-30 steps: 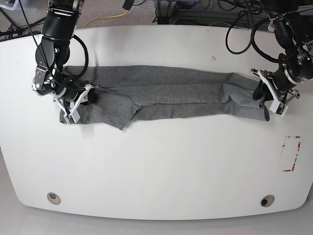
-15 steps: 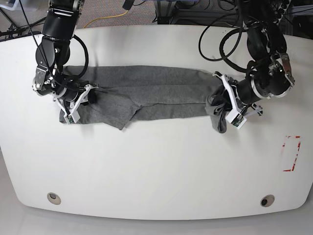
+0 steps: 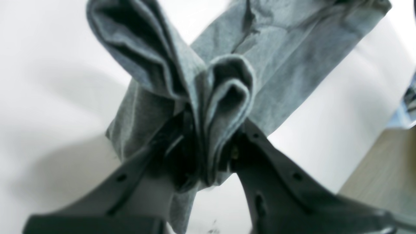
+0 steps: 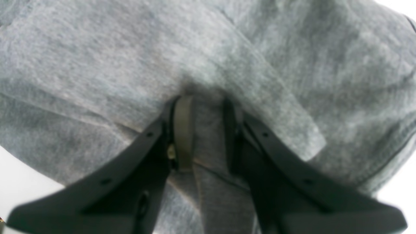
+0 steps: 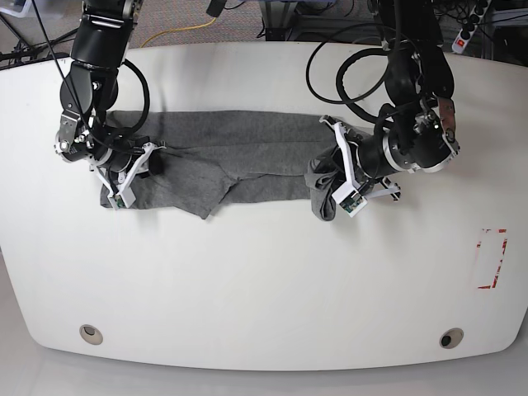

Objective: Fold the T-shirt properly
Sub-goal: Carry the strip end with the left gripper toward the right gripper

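Observation:
The grey T-shirt lies as a long folded band across the back of the white table. My left gripper is shut on the band's right end, which is bunched and lifted over the band's middle. The left wrist view shows folds of the T-shirt pinched in the left gripper above the table. My right gripper is part shut on the band's left end. In the right wrist view the right gripper's fingers are apart on the T-shirt.
A red tape outline marks the table's right side. Two round holes sit near the front edge. Cables lie on the floor behind the table.
My left gripper has carried the T-shirt's right end leftward, from the far right to the middle, shortening the band. The right arm has stayed put.

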You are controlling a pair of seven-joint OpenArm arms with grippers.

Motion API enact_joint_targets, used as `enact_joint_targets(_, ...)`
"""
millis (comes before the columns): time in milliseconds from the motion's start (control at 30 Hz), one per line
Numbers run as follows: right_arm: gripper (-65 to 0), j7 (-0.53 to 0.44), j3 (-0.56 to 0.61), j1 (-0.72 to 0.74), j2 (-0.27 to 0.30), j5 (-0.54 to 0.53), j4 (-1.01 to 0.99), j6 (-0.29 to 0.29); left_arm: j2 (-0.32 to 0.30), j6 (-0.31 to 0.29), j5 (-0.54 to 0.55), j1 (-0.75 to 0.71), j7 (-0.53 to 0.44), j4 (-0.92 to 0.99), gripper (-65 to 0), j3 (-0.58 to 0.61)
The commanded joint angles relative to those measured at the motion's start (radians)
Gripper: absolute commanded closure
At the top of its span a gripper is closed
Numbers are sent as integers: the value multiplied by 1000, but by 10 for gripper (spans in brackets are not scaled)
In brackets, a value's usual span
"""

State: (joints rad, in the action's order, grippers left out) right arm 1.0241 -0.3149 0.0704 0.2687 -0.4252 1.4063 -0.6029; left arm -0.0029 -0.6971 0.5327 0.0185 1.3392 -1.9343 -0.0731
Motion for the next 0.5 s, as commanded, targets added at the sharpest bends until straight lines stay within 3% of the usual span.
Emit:
enact_joint_targets(0,-146,-4,-3,16,14,-4,14,-4,24,-1,-24,18,-23,-14,-32,37)
enact_joint_targets(133,-146,-4,-3,16,13,-4,14,-4,37,-1,-76,22,-65,-12,-32,78)
enact_joint_targets(233,-146,-4,-3,16,13,-5,14,-4,37,-1,-112,36,-83,-11,-68,131)
enact_joint_targets(333,-146,-4,-3,16,13,-5,14,-4,71,-1,-173,38,-100,-11,-107,167)
enact_joint_targets(467,-146,-4,-3,16,13,-5,14,-4,106,-1,-256,39,-103,17,-107,197)
